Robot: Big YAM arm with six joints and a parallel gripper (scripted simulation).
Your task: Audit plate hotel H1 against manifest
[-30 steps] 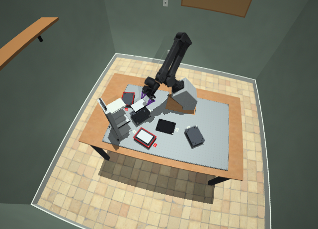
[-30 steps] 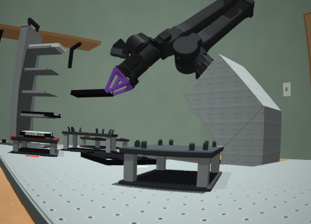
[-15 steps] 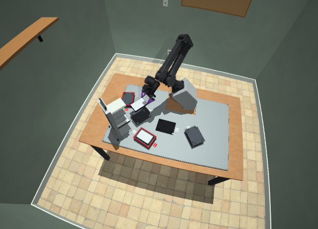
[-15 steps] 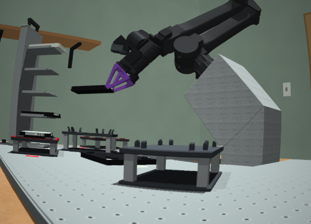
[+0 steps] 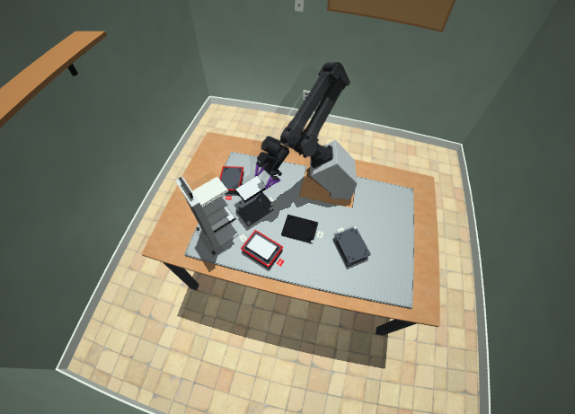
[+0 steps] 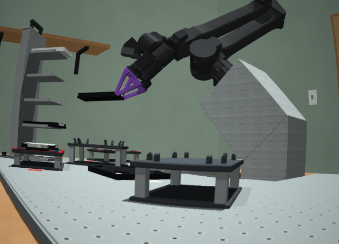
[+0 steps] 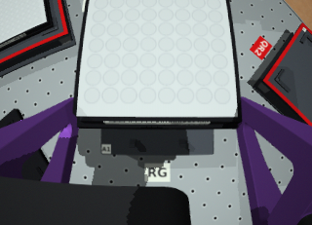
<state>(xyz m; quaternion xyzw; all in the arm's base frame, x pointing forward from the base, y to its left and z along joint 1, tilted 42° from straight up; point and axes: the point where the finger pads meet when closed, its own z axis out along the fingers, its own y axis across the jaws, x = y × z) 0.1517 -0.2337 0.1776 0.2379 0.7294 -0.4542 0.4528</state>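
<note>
My gripper is shut on one short end of a white-topped plate with black sides. It holds the plate level in the air above the RG nest. The hotel H1 stands to the left. A black plate lies on its bottom shelf. The two middle shelves look bare. A pale slab tops the tower; I cannot tell if it is a plate.
A red-rimmed quarantine nest holds a white-topped plate. The other red-rimmed nest is bare. A flat black nest and a raised nest stand to the right. The grey arm base is behind.
</note>
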